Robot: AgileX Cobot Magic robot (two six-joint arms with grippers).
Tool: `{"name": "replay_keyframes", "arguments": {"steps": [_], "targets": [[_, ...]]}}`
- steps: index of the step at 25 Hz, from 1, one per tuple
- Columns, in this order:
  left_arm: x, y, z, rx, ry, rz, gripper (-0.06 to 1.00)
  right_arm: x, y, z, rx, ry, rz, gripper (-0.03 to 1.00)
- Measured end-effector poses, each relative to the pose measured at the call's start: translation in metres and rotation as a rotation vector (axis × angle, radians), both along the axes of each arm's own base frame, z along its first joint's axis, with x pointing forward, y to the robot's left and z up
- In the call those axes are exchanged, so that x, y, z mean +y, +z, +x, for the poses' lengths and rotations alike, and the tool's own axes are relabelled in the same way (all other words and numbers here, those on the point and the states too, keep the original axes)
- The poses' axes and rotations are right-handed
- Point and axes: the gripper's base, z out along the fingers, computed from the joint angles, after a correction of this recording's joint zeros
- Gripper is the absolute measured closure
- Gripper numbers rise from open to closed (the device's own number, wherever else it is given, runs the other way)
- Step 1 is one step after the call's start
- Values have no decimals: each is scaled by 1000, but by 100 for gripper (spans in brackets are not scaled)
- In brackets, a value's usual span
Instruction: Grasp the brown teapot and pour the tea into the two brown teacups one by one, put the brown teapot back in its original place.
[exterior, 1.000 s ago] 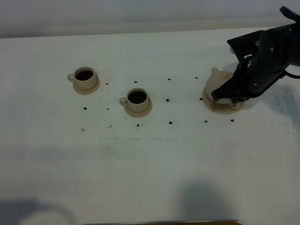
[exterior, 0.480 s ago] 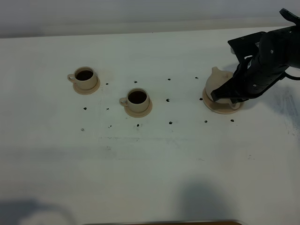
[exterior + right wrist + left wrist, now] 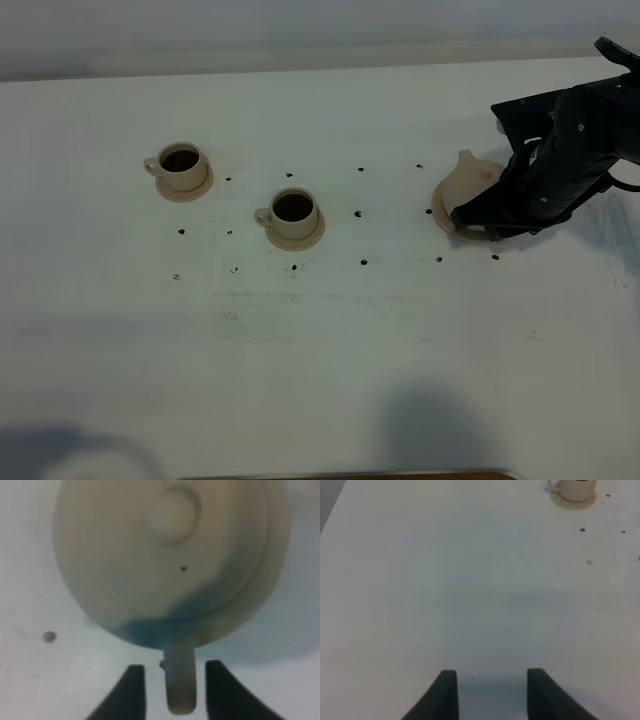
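The brown teapot [image 3: 466, 181] sits on its wide saucer, the original place [image 3: 441, 217], at the right of the table. In the right wrist view the teapot [image 3: 165, 555] fills the frame and its loop handle [image 3: 179, 687] lies between the fingers of my right gripper [image 3: 175, 692]. That gripper is open, with a gap on each side of the handle. The two brown teacups [image 3: 183, 166] [image 3: 293, 211] stand on small saucers at the left and centre, both dark inside. My left gripper [image 3: 492, 695] is open over bare table, far from one cup [image 3: 576, 487].
Small dark dots [image 3: 361, 215] mark the white tabletop [image 3: 330, 340] around the cups and teapot. The table's back edge [image 3: 250, 73] runs behind the crockery. The right arm [image 3: 575, 130] covers the teapot's right side.
My right gripper has opened off the teapot's handle and the arm has shifted slightly right and down. The teapot stays on its saucer. The cups have not moved.
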Motion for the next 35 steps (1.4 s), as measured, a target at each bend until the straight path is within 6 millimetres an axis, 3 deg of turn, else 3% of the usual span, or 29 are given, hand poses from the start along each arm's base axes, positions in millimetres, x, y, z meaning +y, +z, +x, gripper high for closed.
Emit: {"name": "replay_keyframes", "arguments": {"steps": [6, 11, 15, 24, 31, 35], "targets": [[0, 0, 0, 0, 0, 0, 63, -2, 26, -2, -74, 7, 8, 41], [0, 0, 0, 0, 0, 0, 63, -8, 69, -14, -148, -1, 26, 41], [0, 0, 0, 0, 0, 0, 63, -30, 108, -32, -241, -46, 45, 44], [0, 0, 0, 0, 0, 0, 63, -81, 141, -114, -314, -167, 61, 46], [0, 0, 0, 0, 0, 0, 63, -92, 177, -192, -396, -190, 71, 49], [0, 0, 0, 0, 0, 0, 63, -93, 178, -242, -406, -181, 69, 49]]}}
